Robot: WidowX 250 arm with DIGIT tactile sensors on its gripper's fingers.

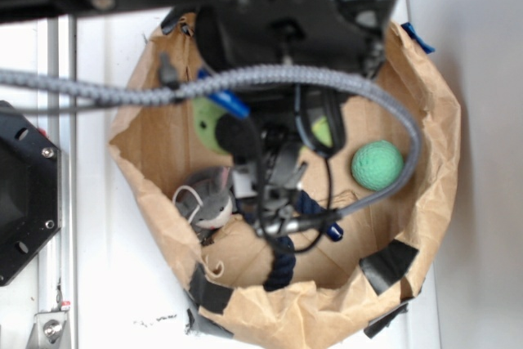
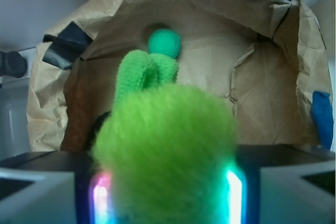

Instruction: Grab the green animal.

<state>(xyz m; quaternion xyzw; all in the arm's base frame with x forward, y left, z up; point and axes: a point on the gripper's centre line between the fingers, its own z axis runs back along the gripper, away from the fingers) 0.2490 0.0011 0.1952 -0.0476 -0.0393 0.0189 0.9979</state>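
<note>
- Gripping the green animal point(image 2: 165, 150) between both pads of the gripper point(image 2: 167, 195), jaws narrowed onto its fuzzy body, inside the paper bag point(image 2: 273, 103).
- Seen partly from the wrist; mostly hidden under the arm from outside, with only lime patches showing point(image 1: 206, 123).
- Lying apart: teal ball point(image 1: 377, 164), grey mouse point(image 1: 208, 199).

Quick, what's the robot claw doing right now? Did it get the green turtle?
Gripper: closed on the green plush turtle, whose fuzzy body sits squeezed between the two fingers in the wrist view.
</note>
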